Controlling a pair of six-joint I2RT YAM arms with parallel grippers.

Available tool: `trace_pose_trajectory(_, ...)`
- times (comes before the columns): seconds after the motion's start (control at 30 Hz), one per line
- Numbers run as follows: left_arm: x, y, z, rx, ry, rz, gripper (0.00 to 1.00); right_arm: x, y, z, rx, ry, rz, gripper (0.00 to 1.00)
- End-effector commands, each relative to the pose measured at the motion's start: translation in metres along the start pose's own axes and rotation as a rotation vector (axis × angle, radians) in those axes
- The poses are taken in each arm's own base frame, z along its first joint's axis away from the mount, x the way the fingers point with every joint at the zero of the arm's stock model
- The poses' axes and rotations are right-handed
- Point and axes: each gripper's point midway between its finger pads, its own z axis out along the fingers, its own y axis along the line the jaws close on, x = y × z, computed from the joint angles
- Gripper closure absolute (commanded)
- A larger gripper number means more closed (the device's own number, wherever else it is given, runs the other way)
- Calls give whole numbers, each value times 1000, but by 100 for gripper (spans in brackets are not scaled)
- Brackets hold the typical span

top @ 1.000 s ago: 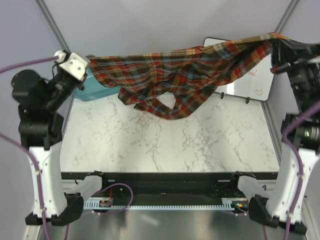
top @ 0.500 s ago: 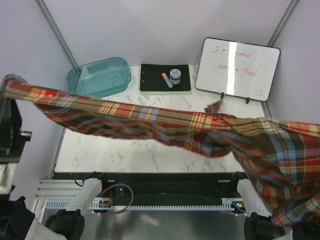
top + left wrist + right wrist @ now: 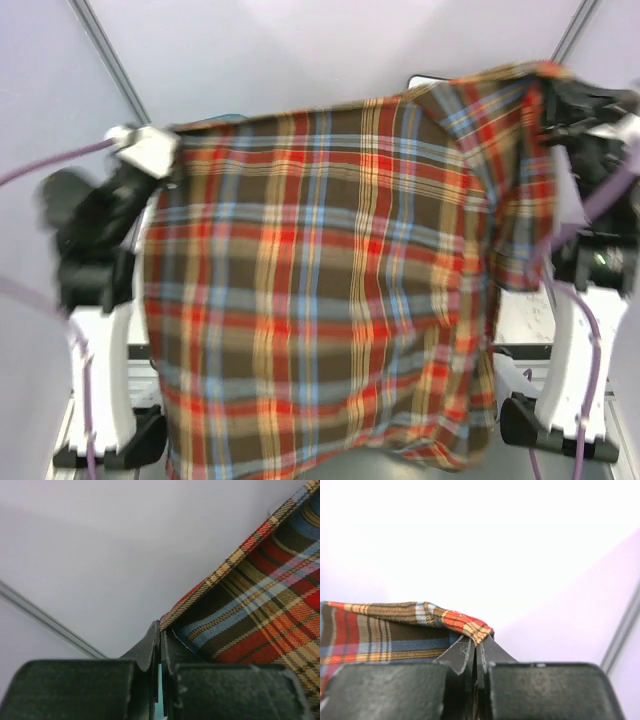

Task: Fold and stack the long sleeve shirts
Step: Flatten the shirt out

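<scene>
The plaid flannel shirt (image 3: pixel 320 290) in red, orange, brown and blue-grey checks hangs spread wide between both arms and fills the middle of the top view, hiding the table. My left gripper (image 3: pixel 168 152) is shut on its upper left edge; in the left wrist view the cloth (image 3: pixel 260 595) runs from the closed tips (image 3: pixel 161 625). My right gripper (image 3: pixel 560 110) is shut on the upper right edge; the right wrist view shows a bunched fold (image 3: pixel 465 622) pinched at the tips (image 3: pixel 479 641).
Only a corner of the whiteboard (image 3: pixel 425 80) shows above the shirt at the back. The grey walls and a frame post (image 3: pixel 110 60) stand behind. The arm bases (image 3: pixel 110 440) are at the near corners.
The shirt went from a bunched strip held at the back, through a swing toward the camera, to hanging spread flat between both raised grippers. Both stayed shut on it.
</scene>
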Motion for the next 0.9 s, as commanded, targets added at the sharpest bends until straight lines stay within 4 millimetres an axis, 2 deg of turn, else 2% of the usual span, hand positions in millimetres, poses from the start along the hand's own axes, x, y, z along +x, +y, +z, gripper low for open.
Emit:
trace_pose_trajectory(0.0,143,-86,21,249,243,-118,98,141,24,-24,-103,262,175,100)
trace_pose_trajectory(0.03,162,-95,28,271,257,-123,98,167,24,-29,-98,311,194,100)
trace_pose_trajectory(0.07,202,-118,25,310,319,-148,98,188,27,-34,-103,349,206,100)
trace_pose_trajectory(0.1,219,-125,27,312,336,-150,98,221,32,-45,-107,407,236,100)
trace_pose_trajectory(0.13,250,-140,31,351,383,-160,98,249,35,-49,-109,460,259,100)
trace_pose_trajectory(0.2,292,-160,34,377,435,-179,98,294,51,-60,-135,546,279,100)
trace_pose_trajectory(0.23,325,-176,37,414,500,-210,98,327,55,-64,-123,612,296,100)
trace_pose_trajectory(0.3,357,-186,45,438,557,-220,98,362,75,-68,-164,671,298,100)
trace_pose_trajectory(0.33,365,-181,57,432,564,-204,98,393,82,-72,-161,734,313,100)
trace_pose_trajectory(0.37,400,-196,59,466,639,-227,98,407,92,-73,-173,757,328,100)
trace_pose_trajectory(0.4,413,-196,62,464,673,-222,98,418,91,-69,-163,770,332,100)
trace_pose_trajectory(0.43,420,-190,75,461,673,-194,98,447,104,-75,-175,829,367,100)
trace_pose_trajectory(0.47,441,-200,75,485,717,-205,98,453,105,-67,-172,841,380,100)
trace_pose_trajectory(0.5,450,-201,79,491,731,-202,98,479,110,-73,-175,898,408,100)
trace_pose_trajectory(0.53,449,-196,91,490,713,-186,98,486,111,-71,-174,916,420,100)
trace_pose_trajectory(0.57,460,-204,91,510,732,-200,98,488,109,-62,-175,919,426,100)
trace_pose_trajectory(0.6,464,-205,94,515,738,-206,98,501,114,-65,-160,951,477,100)
trace_pose_trajectory(0.63,462,-200,102,508,730,-204,98,505,115,-63,-155,957,492,99)
trace_pose_trajectory(0.67,466,-200,103,503,743,-205,98,503,114,-54,-151,952,501,99)
trace_pose_trajectory(0.7,474,-203,103,501,765,-214,98,512,115,-53,-139,968,518,98)
trace_pose_trajectory(0.77,480,-194,107,460,792,-200,98,512,109,-39,-101,960,541,97)
trace_pose_trajectory(0.8,484,-195,105,458,808,-198,98,520,110,-39,-101,974,546,99)
trace_pose_trajectory(0.87,489,-187,103,428,836,-169,98,517,113,-32,-128,992,550,95)
